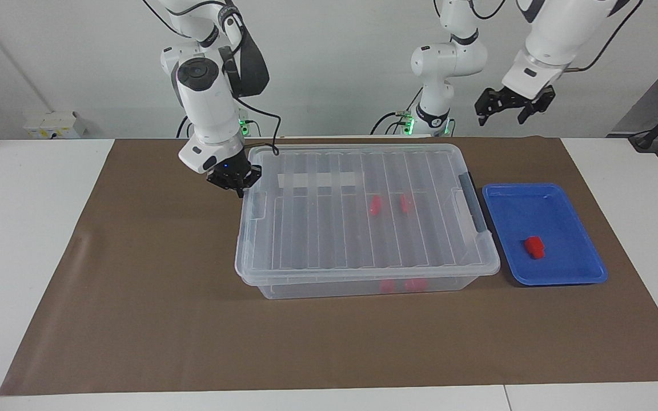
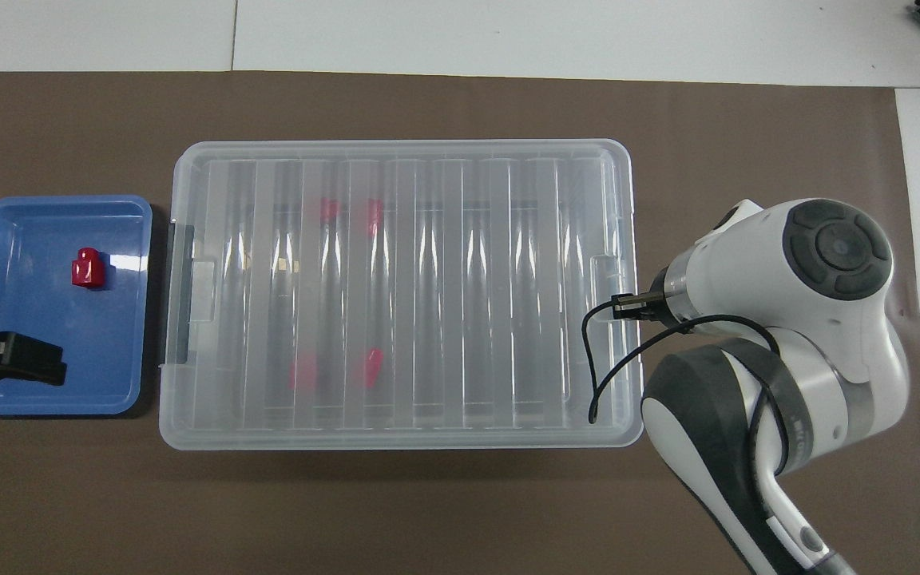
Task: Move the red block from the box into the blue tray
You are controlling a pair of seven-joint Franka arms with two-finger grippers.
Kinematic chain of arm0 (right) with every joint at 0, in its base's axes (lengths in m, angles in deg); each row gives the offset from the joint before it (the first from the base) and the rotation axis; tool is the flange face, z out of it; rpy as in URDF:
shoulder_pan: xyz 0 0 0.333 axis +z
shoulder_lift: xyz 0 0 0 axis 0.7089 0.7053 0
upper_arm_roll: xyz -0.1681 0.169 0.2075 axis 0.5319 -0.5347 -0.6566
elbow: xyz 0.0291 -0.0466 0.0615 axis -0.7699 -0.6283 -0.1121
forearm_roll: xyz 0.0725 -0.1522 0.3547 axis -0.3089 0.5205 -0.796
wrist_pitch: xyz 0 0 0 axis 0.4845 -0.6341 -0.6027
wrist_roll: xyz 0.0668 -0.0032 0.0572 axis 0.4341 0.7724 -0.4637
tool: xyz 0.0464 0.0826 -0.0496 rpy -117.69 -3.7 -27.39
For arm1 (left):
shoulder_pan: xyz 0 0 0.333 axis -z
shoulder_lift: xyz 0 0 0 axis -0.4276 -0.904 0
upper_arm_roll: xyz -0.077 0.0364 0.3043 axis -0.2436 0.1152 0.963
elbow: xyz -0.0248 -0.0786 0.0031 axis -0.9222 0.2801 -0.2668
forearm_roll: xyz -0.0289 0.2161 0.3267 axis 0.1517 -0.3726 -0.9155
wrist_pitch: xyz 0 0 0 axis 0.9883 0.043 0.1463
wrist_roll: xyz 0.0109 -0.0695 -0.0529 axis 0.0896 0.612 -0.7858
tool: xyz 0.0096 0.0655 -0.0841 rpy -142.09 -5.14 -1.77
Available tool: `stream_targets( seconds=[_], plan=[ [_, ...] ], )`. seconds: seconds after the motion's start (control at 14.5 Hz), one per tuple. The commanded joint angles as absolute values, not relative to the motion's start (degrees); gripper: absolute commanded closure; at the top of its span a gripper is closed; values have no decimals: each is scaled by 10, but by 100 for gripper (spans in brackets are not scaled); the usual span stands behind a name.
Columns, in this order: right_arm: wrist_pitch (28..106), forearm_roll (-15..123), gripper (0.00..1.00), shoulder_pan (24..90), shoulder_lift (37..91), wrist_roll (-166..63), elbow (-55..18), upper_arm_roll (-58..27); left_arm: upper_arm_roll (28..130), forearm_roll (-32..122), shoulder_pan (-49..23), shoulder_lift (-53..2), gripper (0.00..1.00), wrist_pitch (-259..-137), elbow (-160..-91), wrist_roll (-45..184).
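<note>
The box (image 1: 363, 268) is a clear bin on the brown mat with its ribbed lid (image 2: 396, 287) on. Several red blocks show through it, two nearer the robots (image 1: 374, 205) and two farther from them (image 1: 387, 285). One red block (image 1: 534, 247) lies in the blue tray (image 1: 569, 274), which stands beside the box toward the left arm's end. It also shows in the overhead view (image 2: 86, 268). My right gripper (image 1: 236, 185) is low against the box's end toward the right arm's end, by the lid's edge. My left gripper (image 1: 501, 117) is open, empty and raised over the tray's nearer rim (image 2: 45, 407).
A black latch (image 1: 473, 202) sits on the box's end beside the tray. The brown mat (image 1: 135, 285) covers the white table. In the overhead view the right arm's wrist (image 2: 795, 319) and its black cable (image 2: 612, 359) overlap the box's end.
</note>
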State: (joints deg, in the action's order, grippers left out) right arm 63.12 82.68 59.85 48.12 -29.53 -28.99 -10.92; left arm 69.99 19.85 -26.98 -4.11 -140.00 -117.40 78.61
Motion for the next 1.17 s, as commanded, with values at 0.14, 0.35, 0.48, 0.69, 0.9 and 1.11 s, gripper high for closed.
stream_targets(
  seconds=[0.14,0.35,0.48,0.69,0.9,1.11],
  plan=[
    [616,816,100,591,461,-286,-294,-104,707,203,-272,-37,0,-1432,-1183,782],
    [612,815,100,561,453,-289,-288,-102,701,203,-269,-38,0,-1442,-1182,781],
    [608,815,100,560,453,-289,-281,-102,698,203,-268,-35,0,-1463,-1189,778],
    [604,816,100,560,452,-285,-274,-100,699,203,-265,-35,0,-1468,-1189,776],
    [582,818,4,528,448,-282,-253,-97,699,203,-265,-35,0,-1478,-1190,776],
    [556,828,0,505,450,-281,-220,-93,699,203,-263,-35,0,-1478,-1190,776]
  ],
)
